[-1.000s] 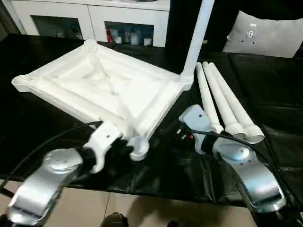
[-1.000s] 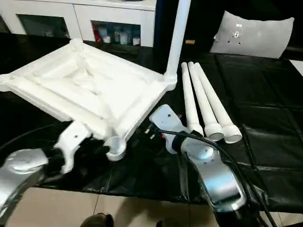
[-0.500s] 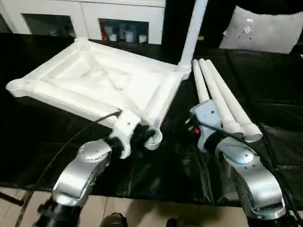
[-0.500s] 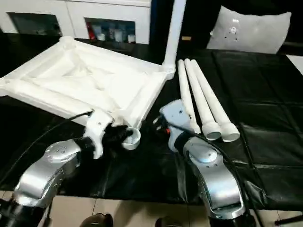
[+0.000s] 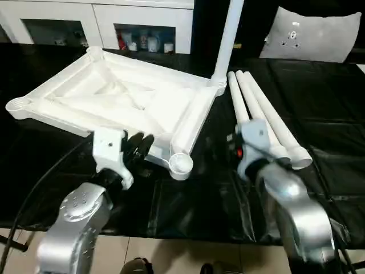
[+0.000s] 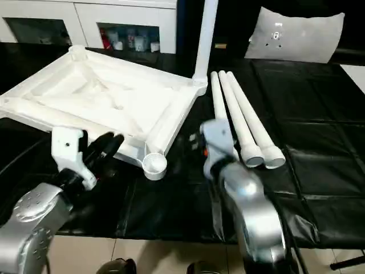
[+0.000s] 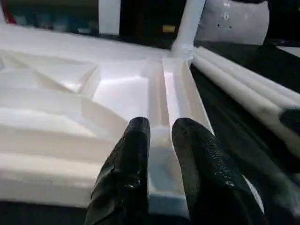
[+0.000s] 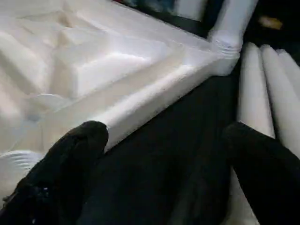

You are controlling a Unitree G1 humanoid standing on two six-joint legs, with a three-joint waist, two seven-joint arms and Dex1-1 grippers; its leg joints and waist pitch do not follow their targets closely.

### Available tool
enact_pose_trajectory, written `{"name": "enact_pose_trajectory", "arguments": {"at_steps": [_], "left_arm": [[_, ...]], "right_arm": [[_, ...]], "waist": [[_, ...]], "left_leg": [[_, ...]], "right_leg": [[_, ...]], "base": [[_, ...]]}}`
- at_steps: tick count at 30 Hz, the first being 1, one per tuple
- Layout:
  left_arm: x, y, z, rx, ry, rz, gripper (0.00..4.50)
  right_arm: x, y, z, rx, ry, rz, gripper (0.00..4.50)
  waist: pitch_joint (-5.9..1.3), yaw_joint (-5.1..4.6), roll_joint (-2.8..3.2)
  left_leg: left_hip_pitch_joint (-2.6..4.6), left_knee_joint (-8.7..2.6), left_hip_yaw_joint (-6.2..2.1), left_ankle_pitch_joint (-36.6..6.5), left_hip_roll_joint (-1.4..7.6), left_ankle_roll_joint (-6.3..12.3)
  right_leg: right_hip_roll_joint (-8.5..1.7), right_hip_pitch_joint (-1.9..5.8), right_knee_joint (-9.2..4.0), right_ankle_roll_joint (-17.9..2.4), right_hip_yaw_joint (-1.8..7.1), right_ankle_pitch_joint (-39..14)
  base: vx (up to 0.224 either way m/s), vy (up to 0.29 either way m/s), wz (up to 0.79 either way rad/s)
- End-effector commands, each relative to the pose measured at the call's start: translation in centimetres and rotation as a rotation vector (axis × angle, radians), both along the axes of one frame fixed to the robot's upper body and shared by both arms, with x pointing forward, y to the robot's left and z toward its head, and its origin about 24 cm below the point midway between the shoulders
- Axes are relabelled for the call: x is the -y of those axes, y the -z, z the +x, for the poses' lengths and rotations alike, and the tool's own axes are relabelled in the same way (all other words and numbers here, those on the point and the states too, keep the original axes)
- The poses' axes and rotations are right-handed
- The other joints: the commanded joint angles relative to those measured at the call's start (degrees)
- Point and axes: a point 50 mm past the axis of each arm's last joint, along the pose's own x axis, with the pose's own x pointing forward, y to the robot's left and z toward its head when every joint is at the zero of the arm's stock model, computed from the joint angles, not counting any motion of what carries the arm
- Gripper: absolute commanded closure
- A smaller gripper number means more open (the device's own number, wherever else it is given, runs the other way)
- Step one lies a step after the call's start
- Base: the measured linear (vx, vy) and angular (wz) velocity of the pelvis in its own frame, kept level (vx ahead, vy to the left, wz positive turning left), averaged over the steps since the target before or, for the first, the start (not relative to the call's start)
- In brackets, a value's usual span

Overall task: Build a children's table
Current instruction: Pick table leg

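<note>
The white table top point(image 5: 120, 103) lies upside down on the black cloth, ribs up. One white leg point(image 5: 228, 34) stands upright in its far right corner socket. Three loose legs point(image 5: 262, 111) lie side by side to its right. My left gripper point(image 5: 142, 141) hovers over the top's near edge, left of the near corner socket point(image 5: 182, 164). Its black fingers point(image 7: 136, 145) stand slightly open with nothing between them. My right gripper point(image 8: 164, 131) is wide open over bare cloth, between the top's right edge and the loose legs. Its white housing point(image 5: 251, 140) shows from the head.
A white shelved cabinet point(image 5: 142, 23) stands behind the work surface. A grey-white cushion-like panel point(image 5: 316, 34) leans at the back right. Black cloth point(image 5: 331, 108) covers the surface to its front edge, with tiled floor point(image 5: 171, 257) below.
My left gripper has left the near corner socket and moved left along the top's front edge. The right gripper has shifted slightly right. The head camera has also tilted.
</note>
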Motion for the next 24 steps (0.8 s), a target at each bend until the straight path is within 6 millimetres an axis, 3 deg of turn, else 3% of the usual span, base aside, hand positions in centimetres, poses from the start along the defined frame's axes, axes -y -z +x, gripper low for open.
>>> {"name": "enact_pose_trajectory", "arguments": {"at_steps": [1,3,6,8,11,17,23,24], "left_arm": [[0.3,-0.4,-0.4,-0.009,0.094,0.033,3.11],[0.5,-0.6,-0.6,-0.008,0.143,0.047,3.11],[1.2,-1.5,-0.7,0.011,0.286,0.082,3.11],[1.3,-1.6,-0.8,0.011,0.306,0.091,3.11],[1.7,-1.9,-1.1,-0.007,0.37,0.092,3.11],[1.9,-2.0,-1.4,-0.025,0.422,0.144,3.11],[2.0,-1.9,-1.7,-0.049,0.45,0.161,3.11],[2.0,-1.9,-1.7,-0.054,0.456,0.162,3.06]], "right_arm": [[1.6,0.7,1.2,-0.086,0.104,-0.038,0.0],[2.0,0.8,1.9,-0.12,0.132,-0.038,0.0],[2.7,0.3,4.7,-0.189,0.138,-0.027,0.0],[2.9,0.2,5.2,-0.192,0.143,-0.041,0.0],[3.5,0.4,6.3,-0.267,0.174,-0.125,0.0],[3.9,1.3,7.9,-0.4,0.184,-0.076,0.0],[3.8,2.3,8.1,-0.493,0.154,-0.05,0.0],[3.8,2.5,8.1,-0.509,0.156,-0.04,0.3]], "waist": [[-3.49,0.01,0.69],[-3.62,-0.01,0.82],[-4.29,0.2,0.91],[-4.46,0.27,0.95],[-4.86,0.39,0.78],[-5.0,0.36,0.48],[-5.14,0.69,0.68],[-5.04,0.7,0.72]], "left_leg": [[1.22,-4.19,-1.17,-15.75,2.59,-2.71],[1.11,-4.13,-1.07,-14.3,2.46,-2.75],[1.1,-3.67,-0.91,-10.87,2.39,-2.9],[0.81,-3.45,-0.76,-7.82,2.43,-2.67],[0.74,-2.99,-0.43,-5.09,2.2,-1.83],[0.93,-2.86,-0.26,-7.52,2.45,-1.64],[0.87,-2.72,-0.25,-7.73,2.51,-2.09],[0.89,-2.75,-0.26,-8.34,2.52,-2.25]], "right_leg": [[-3.95,1.53,-5.26,-6.65,3.62,-15.09],[-3.87,1.65,-4.94,-7.55,3.59,-12.14],[-3.99,2.11,-4.13,-9.47,3.42,-6.48],[-3.99,2.57,-3.64,-10.72,3.36,-1.3],[-3.98,2.89,-3.26,-12.27,3.36,2.21],[-4.15,2.92,-3.44,-13.26,3.27,-2.64],[-4.14,2.91,-3.21,-13.27,3.21,-3.09],[-4.11,2.8,-3.28,-13.26,3.18,-3.87]], "base": [[0.0,0.0,0.0],[0.0,0.0,0.0],[0.0,0.0,0.0],[0.0,0.0,0.0],[0.0,0.0,0.0],[0.0,0.0,0.0],[0.0,0.0,0.0],[0.0,0.0,0.0]]}}
